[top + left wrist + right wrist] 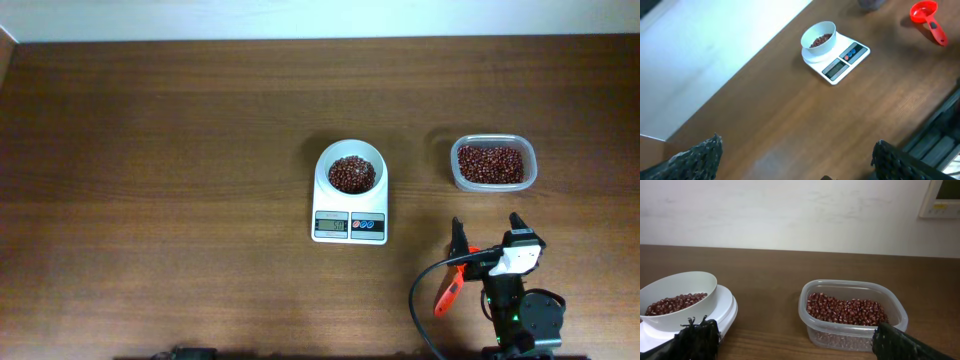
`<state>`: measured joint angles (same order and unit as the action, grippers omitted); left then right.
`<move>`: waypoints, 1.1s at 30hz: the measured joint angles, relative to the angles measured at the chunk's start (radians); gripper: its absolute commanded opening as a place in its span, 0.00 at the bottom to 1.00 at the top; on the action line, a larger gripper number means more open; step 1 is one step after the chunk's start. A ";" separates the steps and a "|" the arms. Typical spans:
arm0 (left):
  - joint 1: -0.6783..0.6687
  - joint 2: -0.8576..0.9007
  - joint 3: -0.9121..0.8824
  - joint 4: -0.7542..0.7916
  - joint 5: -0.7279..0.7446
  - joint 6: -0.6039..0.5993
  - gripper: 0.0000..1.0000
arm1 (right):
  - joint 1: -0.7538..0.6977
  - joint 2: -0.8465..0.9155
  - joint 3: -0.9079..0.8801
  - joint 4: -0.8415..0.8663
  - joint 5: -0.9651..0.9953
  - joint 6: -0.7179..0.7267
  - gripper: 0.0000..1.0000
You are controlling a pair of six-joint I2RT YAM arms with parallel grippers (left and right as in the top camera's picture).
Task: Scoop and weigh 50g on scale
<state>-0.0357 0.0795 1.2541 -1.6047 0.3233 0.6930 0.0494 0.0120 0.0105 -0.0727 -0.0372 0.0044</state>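
Left tool (796, 141), right tool (486, 222) gape empty; scale (349, 227) and tub (533, 170) hold, apparently, beans (352, 174).

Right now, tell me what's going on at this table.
Nothing is being handled. Both claws are open and empty: the right claw sits at the near edge of the table, facing the scale and the tub of red beans; the left claw looks on from farther off. The bowl on the scale holds some beans. The red scoop lies on the table beside the right arm.
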 measured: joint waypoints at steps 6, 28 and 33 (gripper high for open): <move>0.000 -0.064 -0.003 0.007 0.002 0.000 0.99 | 0.000 0.000 0.000 0.000 0.000 0.000 0.99; 0.000 -0.069 -1.161 1.493 -0.153 -0.560 0.99 | 0.000 0.000 0.000 0.000 0.004 0.001 0.99; 0.000 -0.069 -1.235 1.540 -0.156 -0.560 0.99 | 0.000 0.000 0.000 0.000 0.004 0.000 0.99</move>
<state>-0.0357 0.0109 0.0189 -0.0643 0.1669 0.1333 0.0494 0.0120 0.0105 -0.0731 -0.0334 0.0044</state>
